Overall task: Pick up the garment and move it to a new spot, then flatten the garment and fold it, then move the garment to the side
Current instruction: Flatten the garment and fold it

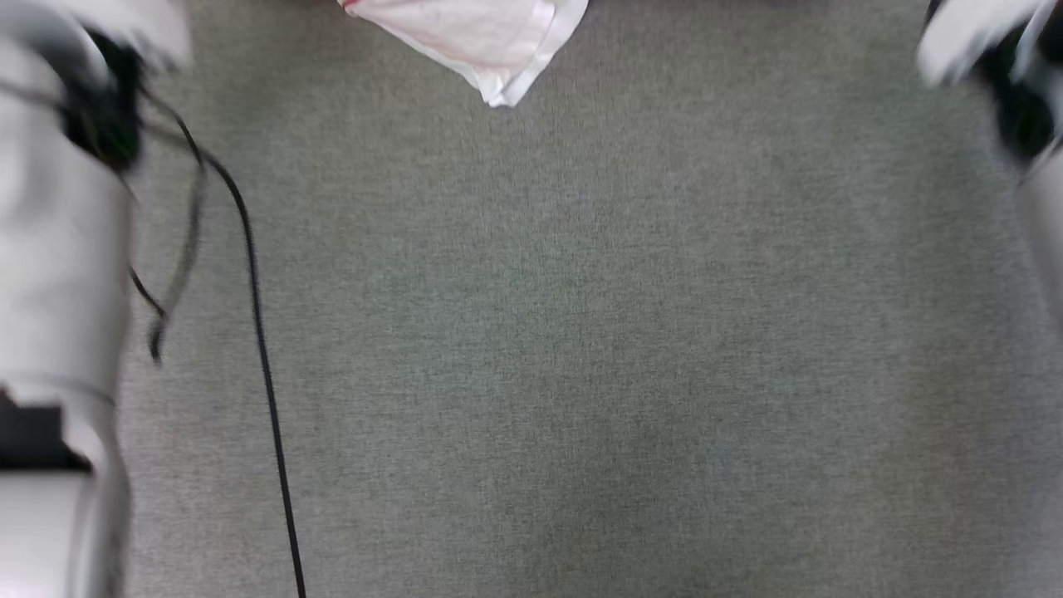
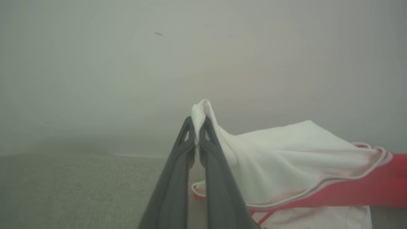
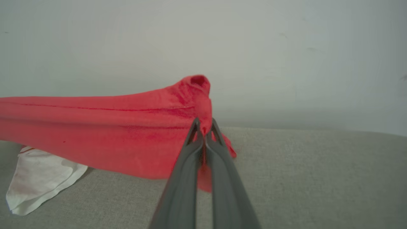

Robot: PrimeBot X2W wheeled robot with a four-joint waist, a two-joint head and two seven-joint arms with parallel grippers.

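Garment [image 3: 95, 127]: soft, light, limp jersey, stretched between your grippers above grey table [image 1: 581, 332], white corner drooping. Left gripper [image 2: 197, 125] fingers pinch white edge; right gripper [image 3: 205, 127] fingers pinch red edge. Grip corners, hold taut.

The left forearm [image 1: 58, 274] is pale white, black-jointed; a thin black cable [image 1: 264, 365] runs beside it. The left gripper [image 2: 197, 120] and right gripper [image 3: 205, 121] have dark-grey slotted fingers.

You get the garment [image 1: 486, 46] chopped by the head view's top edge, just a white corner. Left forearm [image 1: 50, 249] and right forearm [image 1: 972, 37] are blurred and cut at the sides. In both wrist views your cloth runs off frame, pinched bit visible
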